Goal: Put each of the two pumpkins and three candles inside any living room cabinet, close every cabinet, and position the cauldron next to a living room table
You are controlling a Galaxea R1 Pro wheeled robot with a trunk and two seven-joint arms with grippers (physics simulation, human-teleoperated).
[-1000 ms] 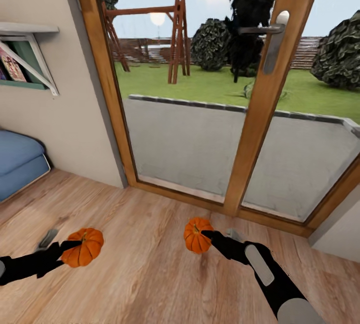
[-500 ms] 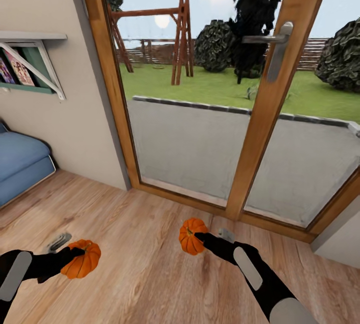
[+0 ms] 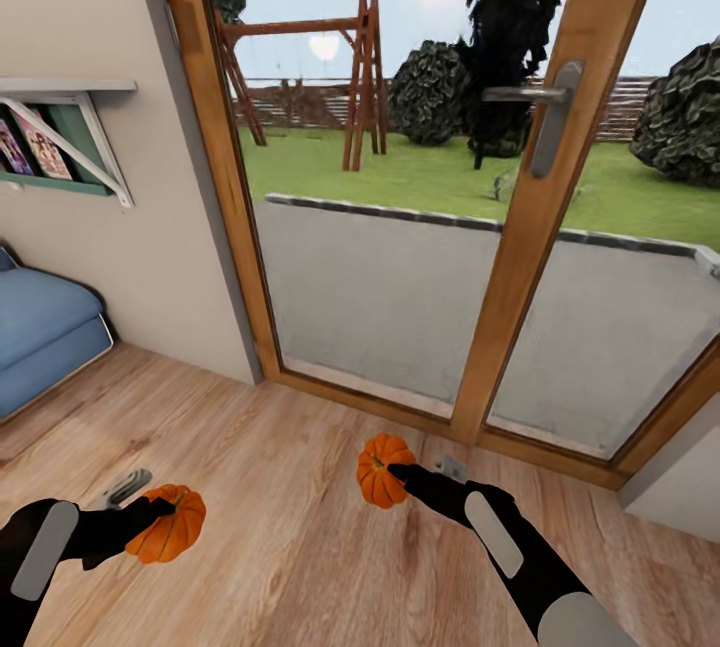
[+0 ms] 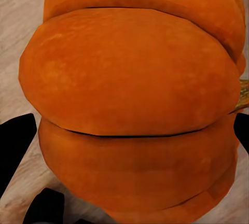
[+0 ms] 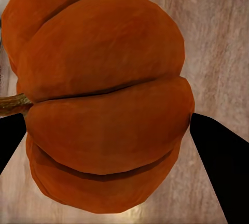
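Two pumpkins in hand: left fingers (image 3: 150, 517) clamp one pumpkin (image 3: 168, 525), right fingers (image 3: 398, 475) the other pumpkin (image 3: 380, 469), above the floor (image 3: 290, 527) by the glass door (image 3: 520, 227). Cabinet, candles, cauldron all remain.

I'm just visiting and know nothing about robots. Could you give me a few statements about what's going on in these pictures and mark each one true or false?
1. Each tool holds a pumpkin. True: the left tool grips the left pumpkin and the right tool grips the right pumpkin.
2. The pumpkins are green. False: both are orange.
3. The floor is wooden. True.
4. The robot faces a solid brick wall. False: it faces a glass door with a wooden frame, looking out on a lawn with a swing set.
5. A blue sofa sits on the robot's left side. True.
6. The glass door has no handle. False: a metal handle is on its frame.
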